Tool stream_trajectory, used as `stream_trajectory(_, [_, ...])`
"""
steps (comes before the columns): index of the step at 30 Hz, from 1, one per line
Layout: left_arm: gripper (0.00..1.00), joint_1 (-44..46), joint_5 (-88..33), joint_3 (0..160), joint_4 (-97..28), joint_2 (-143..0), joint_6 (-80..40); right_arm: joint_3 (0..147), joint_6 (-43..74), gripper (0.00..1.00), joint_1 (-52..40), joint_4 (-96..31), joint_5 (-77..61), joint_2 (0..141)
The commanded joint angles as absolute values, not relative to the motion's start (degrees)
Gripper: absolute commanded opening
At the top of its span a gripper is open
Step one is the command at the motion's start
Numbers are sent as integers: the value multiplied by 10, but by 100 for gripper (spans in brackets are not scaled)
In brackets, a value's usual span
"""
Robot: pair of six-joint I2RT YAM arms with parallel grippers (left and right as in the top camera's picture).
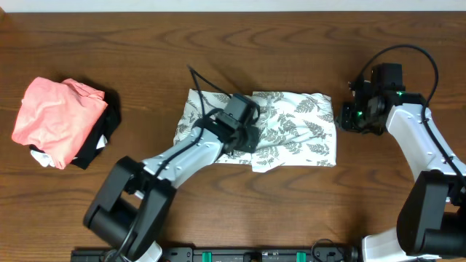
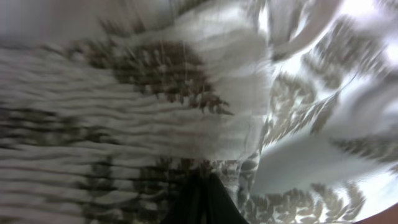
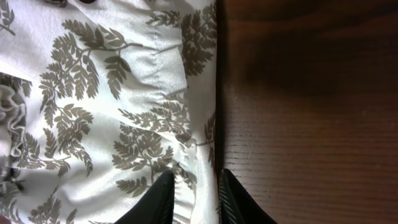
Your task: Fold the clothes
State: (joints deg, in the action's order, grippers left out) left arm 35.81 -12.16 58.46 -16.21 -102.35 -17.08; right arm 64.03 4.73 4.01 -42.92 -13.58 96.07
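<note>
White fern-print garment (image 1: pixel 298 127) lay as a rumpled rectangle, folding judged unfinished; left gripper (image 1: pixel 246 135) pinched shut on its middle, right gripper (image 3: pixel 196 180) stood open astride its edge

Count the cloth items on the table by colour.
White fern-print garment: 1
Pink garment: 1
Black cloth: 1
Total: 3
A white bit under the pink one may be part of it; not counted.

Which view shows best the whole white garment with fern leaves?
Overhead: nearly the whole garment shows, with its outline. Left wrist view: only blurred fabric, very close. Right wrist view: sharp print, but just one edge beside the table.
</note>
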Motion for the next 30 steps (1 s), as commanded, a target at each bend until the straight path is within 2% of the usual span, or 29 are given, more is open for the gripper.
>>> stream_trajectory(1, [6,362,-131,592,-169,-1046,-183,644,35,23,41,-433,-135,964])
stream_trajectory(4, [12,362,-124,592,-167,-1049,-183,644,35,24,41,-435,-135,964])
stream_trajectory(6, [31,360,-121,592,-158,-1049,-183,644,35,24,41,-437,-135,964])
stream_trajectory(7, [35,358,-121,592,-153,-1049,-183,644,35,24,41,-438,-135,964])
stream_trajectory(10, [37,350,-122,592,-139,-1044,-183,644,23,26,41,-447,-138,964])
stream_trajectory(14, [38,335,-122,597,-136,-1013,-180,644,20,35,41,-467,-141,964])
stream_trajectory(20, [41,307,-122,601,-130,-930,-177,644,20,40,55,-472,-183,964])
stream_trajectory(22, [44,298,-122,601,-130,-905,-177,643,20,41,59,-471,-208,964])
stream_trajectory(30, [44,272,-91,600,-159,-872,-176,632,21,43,60,-454,-247,983])
